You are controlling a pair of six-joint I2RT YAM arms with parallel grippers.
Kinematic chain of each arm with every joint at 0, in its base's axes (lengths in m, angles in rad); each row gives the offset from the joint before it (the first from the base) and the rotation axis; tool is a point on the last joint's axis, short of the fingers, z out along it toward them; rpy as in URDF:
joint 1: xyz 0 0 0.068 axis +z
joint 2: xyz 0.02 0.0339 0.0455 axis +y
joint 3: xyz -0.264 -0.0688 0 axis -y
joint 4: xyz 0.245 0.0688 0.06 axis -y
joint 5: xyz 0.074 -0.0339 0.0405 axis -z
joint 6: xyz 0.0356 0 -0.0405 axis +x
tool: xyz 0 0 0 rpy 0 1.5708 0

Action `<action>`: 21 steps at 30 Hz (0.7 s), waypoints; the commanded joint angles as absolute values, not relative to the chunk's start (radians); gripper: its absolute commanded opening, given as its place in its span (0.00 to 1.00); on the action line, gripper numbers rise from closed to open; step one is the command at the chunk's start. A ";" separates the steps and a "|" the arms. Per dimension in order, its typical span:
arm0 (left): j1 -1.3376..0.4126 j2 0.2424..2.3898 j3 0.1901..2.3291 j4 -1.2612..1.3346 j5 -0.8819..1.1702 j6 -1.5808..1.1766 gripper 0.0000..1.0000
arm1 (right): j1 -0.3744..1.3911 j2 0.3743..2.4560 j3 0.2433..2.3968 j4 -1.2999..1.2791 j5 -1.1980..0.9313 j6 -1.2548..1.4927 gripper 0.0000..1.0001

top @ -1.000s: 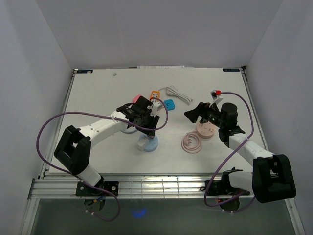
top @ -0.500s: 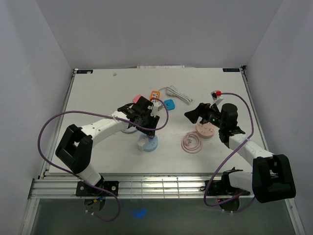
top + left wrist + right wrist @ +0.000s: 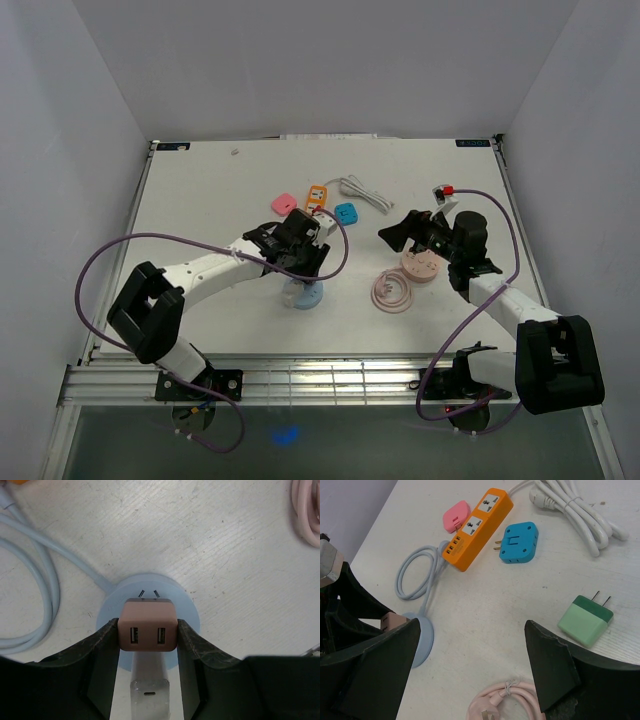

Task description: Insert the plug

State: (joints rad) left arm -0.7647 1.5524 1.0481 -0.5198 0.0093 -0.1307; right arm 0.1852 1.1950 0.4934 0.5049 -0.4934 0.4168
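My left gripper (image 3: 147, 639) is shut on a brown two-port USB plug (image 3: 147, 630). The plug's two prongs (image 3: 149, 594) point at the round light-blue socket (image 3: 187, 611) and sit just over its top face. In the top view the left gripper (image 3: 303, 262) hangs over that socket (image 3: 305, 295). A white adapter block (image 3: 148, 700) lies under the plug. My right gripper (image 3: 400, 232) is open and empty above the table, near a pink round socket (image 3: 420, 266). In the right wrist view its fingers (image 3: 471, 635) are wide apart.
An orange power strip (image 3: 475, 527), a pink plug (image 3: 456, 516), a blue adapter (image 3: 519, 542), a green adapter (image 3: 585, 620) and a white cable bundle (image 3: 580, 510) lie at the back. A pink cable coil (image 3: 392, 292) lies in front of the right gripper. The socket's blue cable (image 3: 45, 580) loops left.
My left gripper has barely moved with the plug, and it is still over the blue socket. The pink plug and orange strip are uncovered. The right arm has not moved.
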 commanded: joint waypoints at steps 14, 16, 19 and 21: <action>-0.784 1.558 0.962 -0.571 -0.020 -0.166 0.00 | 0.175 1.177 0.486 0.566 -0.515 0.431 0.90; -0.784 1.574 0.976 -0.577 -0.017 -0.164 0.00 | 0.175 1.175 0.488 0.566 -0.515 0.430 0.90; -0.784 1.611 1.002 -0.589 -0.012 -0.155 0.00 | 0.173 1.177 0.486 0.566 -0.514 0.428 0.90; -0.782 1.635 1.006 -0.601 -0.015 -0.155 0.00 | 0.172 1.177 0.486 0.566 -0.514 0.428 0.90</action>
State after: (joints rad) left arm -0.7811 1.5555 1.0302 -0.5076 -0.0223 -0.1539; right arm 0.1780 1.1950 0.4931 0.5125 -0.5026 0.4301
